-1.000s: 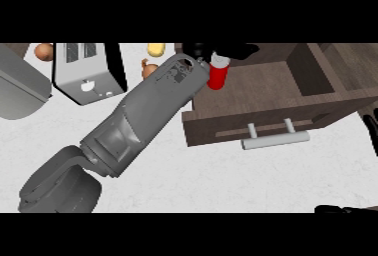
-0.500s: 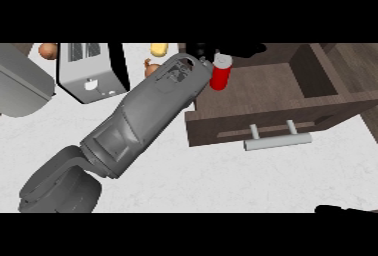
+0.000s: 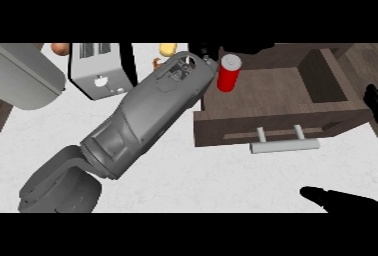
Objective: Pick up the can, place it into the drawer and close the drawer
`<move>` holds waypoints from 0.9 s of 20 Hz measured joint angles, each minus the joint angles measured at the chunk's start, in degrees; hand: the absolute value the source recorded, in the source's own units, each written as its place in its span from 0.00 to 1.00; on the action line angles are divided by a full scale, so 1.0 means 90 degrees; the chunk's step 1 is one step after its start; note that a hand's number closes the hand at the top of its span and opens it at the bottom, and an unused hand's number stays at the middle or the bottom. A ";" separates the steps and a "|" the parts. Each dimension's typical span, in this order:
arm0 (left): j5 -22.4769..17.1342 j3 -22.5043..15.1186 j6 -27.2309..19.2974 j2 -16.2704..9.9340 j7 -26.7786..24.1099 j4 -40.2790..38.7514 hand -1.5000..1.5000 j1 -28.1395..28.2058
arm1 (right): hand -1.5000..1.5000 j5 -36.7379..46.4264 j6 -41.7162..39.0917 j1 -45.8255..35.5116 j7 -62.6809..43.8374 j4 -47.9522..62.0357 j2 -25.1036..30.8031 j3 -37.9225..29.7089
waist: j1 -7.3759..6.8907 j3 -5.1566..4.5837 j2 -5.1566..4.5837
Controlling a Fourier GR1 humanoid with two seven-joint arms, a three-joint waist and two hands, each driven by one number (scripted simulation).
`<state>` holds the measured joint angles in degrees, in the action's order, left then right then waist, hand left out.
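We log the tabletop (image 3: 192, 180), pale and marbled, carrying everything in view, with the open brown drawer (image 3: 288, 95) projecting over it at the right, its pale bar handle (image 3: 284, 146) facing toward us; we judge it is left pulled out so the can has a clear floor to land on. The left forearm (image 3: 140, 125) runs diagonally from lower left to upper centre, a reach toward the drawer. At upper left sit a grey appliance (image 3: 26, 77) and a white toaster (image 3: 96, 70), with small food items behind them that we cannot identify. The left robot hand (image 3: 201, 51) is dark and partly cut by the view's upper edge; it appears clear of the red can (image 3: 229, 75), just behind it. The can sits at the drawer's left rear corner, just inside its left wall; whether it touches the drawer floor we cannot tell. Its long axis is close to upright, silver lid toward the camera, base pointing down into the drawer. The right robot hand (image 3: 343, 200) shows at the lower right edge, well apart from the drawer; we cannot tell its state.
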<state>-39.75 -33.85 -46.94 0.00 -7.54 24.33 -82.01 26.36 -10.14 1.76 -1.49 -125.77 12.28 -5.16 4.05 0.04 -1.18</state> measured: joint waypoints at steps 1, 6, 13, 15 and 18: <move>0.0004 -0.0036 -0.0047 0.0000 0.0027 0.0038 0.00 -0.0032 | 0.00 0.0240 0.0015 -0.0105 -0.0056 0.0050 0.0067 0.0074 | -0.0050 0.0000 0.0014; -0.0026 -0.0071 -0.0121 -0.0001 0.0160 0.0097 0.00 -0.0087 | 0.00 0.1544 0.0302 -0.0313 0.0128 0.0722 0.0224 0.0629 | -0.0220 0.0000 0.0049; 0.0132 0.0015 -0.0071 -0.0167 0.0487 0.0305 0.00 -0.0133 | 0.00 0.2985 0.0875 -0.0644 0.0192 0.2000 0.0256 0.1123 | -0.0445 -0.0002 0.0109; 0.0210 -0.0009 -0.0070 -0.0273 0.0653 0.0507 0.00 -0.0049 | 0.00 0.3253 0.1138 -0.0802 0.0226 0.2454 0.0167 0.1168 | -0.0506 -0.0002 0.0128; 0.0353 -0.0055 -0.0111 -0.0467 0.0877 0.0891 0.00 0.0122 | 0.00 0.3558 0.1668 -0.0995 0.0301 0.3130 -0.0093 0.1229 | -0.0565 -0.0002 0.0145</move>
<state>-36.57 -34.34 -47.94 -4.20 0.35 32.35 -80.91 58.38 4.88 -7.20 1.22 -97.60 11.44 5.89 -1.03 0.03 0.12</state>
